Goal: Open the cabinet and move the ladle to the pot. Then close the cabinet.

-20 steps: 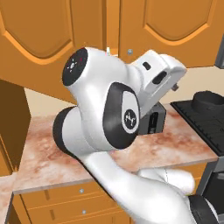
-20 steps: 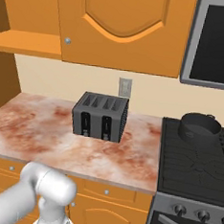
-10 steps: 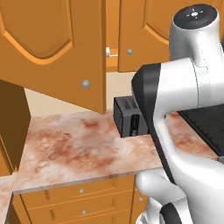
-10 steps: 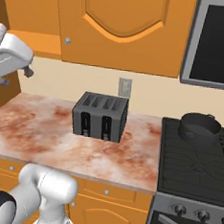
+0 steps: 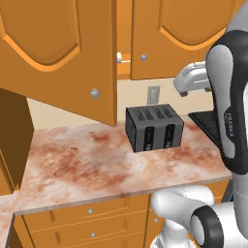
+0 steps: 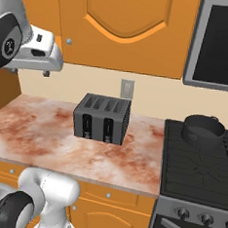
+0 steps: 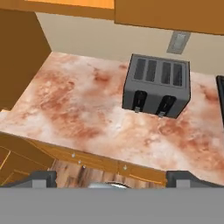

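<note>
My left cabinet door (image 5: 58, 53) stands swung out toward me, its round silver knob (image 5: 94, 93) at the lower corner; the right door (image 5: 184, 36) is shut, knob (image 5: 143, 57) near its lower left. In the gap between the doors, at about 12 o'clock from the toaster, a small pale object (image 5: 121, 59) shows at the shelf edge; it may be the ladle, but it is too small to be sure. The door is open, I judge, so that the shelf can be reached.

The pot (image 6: 203, 130) sits on the black stove (image 6: 199, 167), at 3 o'clock from the toaster (image 6: 102, 118), well apart from it, its mouth open upward to receive the ladle.

My hand (image 6: 40, 55) is raised at cabinet-bottom height, at 10 o'clock from the toaster in the right base view. My jaws are spread wide and grasp nothing; their dark tips (image 7: 43, 178) stand far apart in the hand view, which looks down on the marbled desk (image 7: 78, 109) and the toaster. I judge this a transit pose: released jaws, ready for the thin handle. The wall outlet (image 5: 153, 94) lies behind the toaster, clear of my path.
</note>
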You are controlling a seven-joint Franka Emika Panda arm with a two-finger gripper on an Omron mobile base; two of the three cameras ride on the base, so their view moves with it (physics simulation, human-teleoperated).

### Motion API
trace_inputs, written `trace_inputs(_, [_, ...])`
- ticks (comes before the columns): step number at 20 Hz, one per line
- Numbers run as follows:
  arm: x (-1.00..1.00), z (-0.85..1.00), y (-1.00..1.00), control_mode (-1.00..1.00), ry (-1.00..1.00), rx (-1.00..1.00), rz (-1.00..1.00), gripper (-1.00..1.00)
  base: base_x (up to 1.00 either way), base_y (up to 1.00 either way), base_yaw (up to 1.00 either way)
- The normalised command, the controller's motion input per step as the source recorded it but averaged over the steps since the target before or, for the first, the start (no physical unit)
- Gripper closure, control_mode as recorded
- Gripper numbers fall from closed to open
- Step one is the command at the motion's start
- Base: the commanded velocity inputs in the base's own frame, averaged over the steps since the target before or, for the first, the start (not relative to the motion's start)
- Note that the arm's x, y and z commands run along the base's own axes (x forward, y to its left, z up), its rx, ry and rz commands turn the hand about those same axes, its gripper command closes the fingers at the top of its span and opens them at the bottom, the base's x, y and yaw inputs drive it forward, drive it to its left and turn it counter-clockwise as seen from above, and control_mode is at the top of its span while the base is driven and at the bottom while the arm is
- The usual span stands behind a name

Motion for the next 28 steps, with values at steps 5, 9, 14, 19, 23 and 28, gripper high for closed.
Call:
trace_inputs(5, [0.6, -0.03, 0.37, -1.0, 0.11, 0.31, 0.25, -1.0, 0.0, 0.0, 0.0])
trace_inputs(9, [0.58, -0.09, 0.51, -1.0, 0.15, 0.28, 0.28, -1.0, 0.0, 0.0, 0.0])
trace_inputs(14, [0.47, -0.05, 0.6, -1.0, 0.15, 0.24, 0.28, -1.0, 0.0, 0.0, 0.0])
trace_inputs(19, [0.09, -0.05, 0.74, -1.0, 0.07, 0.16, 0.28, -1.0, 0.0, 0.0, 0.0])
trace_inputs(23, [0.0, -0.03, 0.73, -1.0, 0.05, 0.13, 0.25, -1.0, 0.0, 0.0, 0.0])
trace_inputs(28, [0.0, 0.0, 0.61, -1.0, 0.01, 0.1, 0.22, -1.0, 0.0, 0.0, 0.0])
